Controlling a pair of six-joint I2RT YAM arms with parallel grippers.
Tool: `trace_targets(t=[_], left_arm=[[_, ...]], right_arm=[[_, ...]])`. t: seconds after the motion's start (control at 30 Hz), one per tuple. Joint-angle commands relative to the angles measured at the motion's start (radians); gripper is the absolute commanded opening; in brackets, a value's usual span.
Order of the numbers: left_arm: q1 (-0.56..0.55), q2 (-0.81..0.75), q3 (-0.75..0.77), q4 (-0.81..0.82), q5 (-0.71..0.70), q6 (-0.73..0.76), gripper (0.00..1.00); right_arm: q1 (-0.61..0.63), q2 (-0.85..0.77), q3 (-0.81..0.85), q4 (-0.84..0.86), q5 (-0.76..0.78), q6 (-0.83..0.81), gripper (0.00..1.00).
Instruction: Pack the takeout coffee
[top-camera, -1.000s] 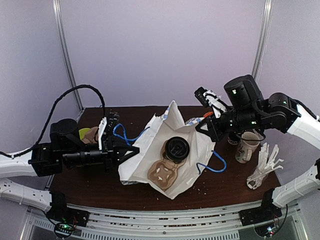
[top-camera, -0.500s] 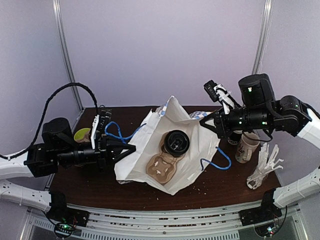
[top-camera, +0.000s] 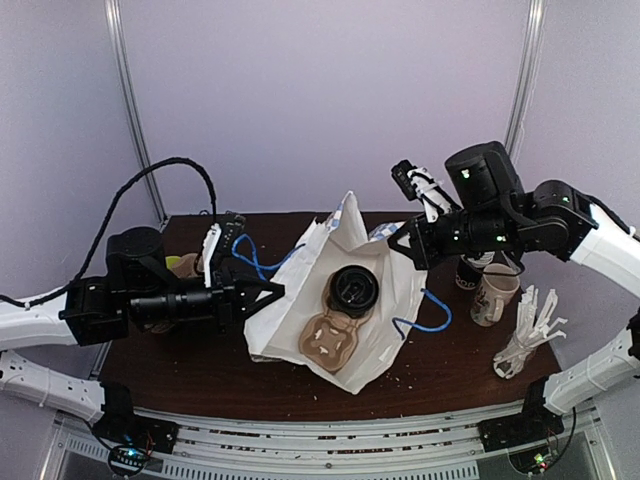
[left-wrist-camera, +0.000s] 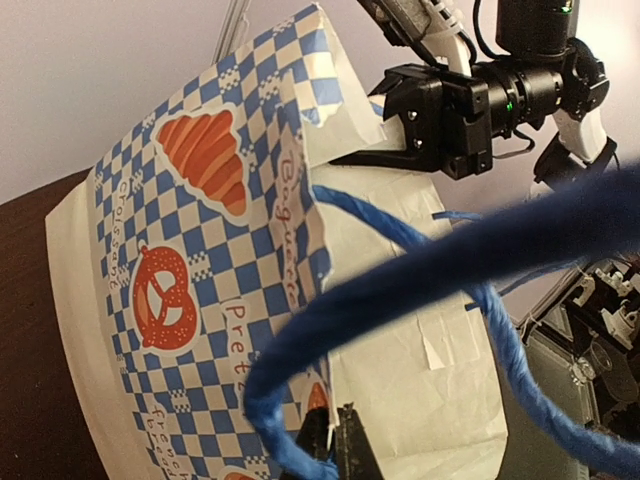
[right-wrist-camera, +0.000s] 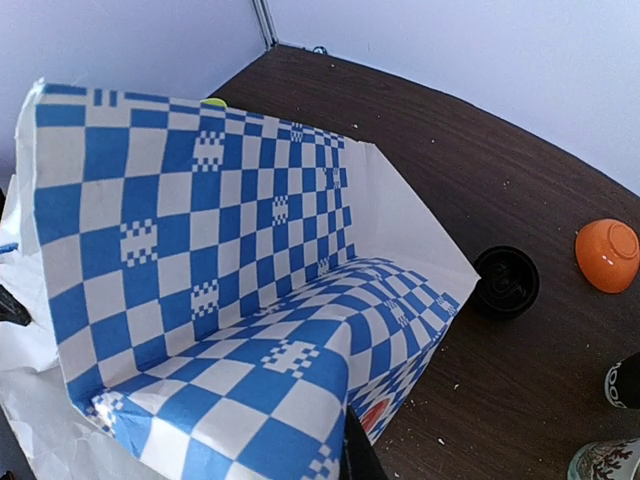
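The takeout coffee (top-camera: 353, 290) shows only its round black lid from above. It stands in a brown cardboard carrier (top-camera: 328, 342) inside the white paper bag (top-camera: 290, 300). The bag's outside is blue-checked with pastry prints (left-wrist-camera: 190, 250). My left gripper (top-camera: 278, 291) is shut on the bag's left rim, its fingertips pinching the paper edge (left-wrist-camera: 335, 440). My right gripper (top-camera: 397, 243) is shut on the right rim (right-wrist-camera: 352, 450), and I see it across the bag (left-wrist-camera: 385, 150) in the left wrist view. Blue rope handles (top-camera: 247, 262) hang loose on both sides.
A patterned ceramic mug (top-camera: 495, 293) and white plastic cutlery (top-camera: 530, 330) lie at the right. On the table behind the bag sit a loose black lid (right-wrist-camera: 506, 282) and an orange bowl (right-wrist-camera: 607, 254). A yellow-green item (top-camera: 185, 265) sits behind my left arm.
Both grippers pulled apart with the bag, then came back toward each other. The bag mouth is narrower now and its far flap stands higher. The cup stays in the bag.
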Motion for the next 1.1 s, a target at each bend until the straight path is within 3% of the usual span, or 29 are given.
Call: trace_targets(t=[0.0,0.27,0.53,0.9,1.07], left_arm=[[0.006,0.049,0.081,-0.038,-0.027,-0.117,0.00],[0.009,0.093,0.136,-0.128,-0.079,-0.274,0.00],[0.014,0.126,0.141,-0.177,-0.106,-0.364,0.00],[0.029,0.131,0.166,-0.277,-0.193,-0.391,0.00],[0.052,0.112,0.165,-0.303,-0.246,-0.381,0.00]], right_arm=[[-0.028,0.063,0.103,-0.043,0.014,0.057,0.03],[-0.084,0.187,0.235,-0.142,-0.005,0.058,0.04],[-0.107,0.279,0.265,-0.145,-0.031,0.039,0.09],[-0.118,0.260,0.272,-0.182,-0.033,0.043,0.60],[-0.118,0.193,0.312,-0.258,0.014,0.037,0.73]])
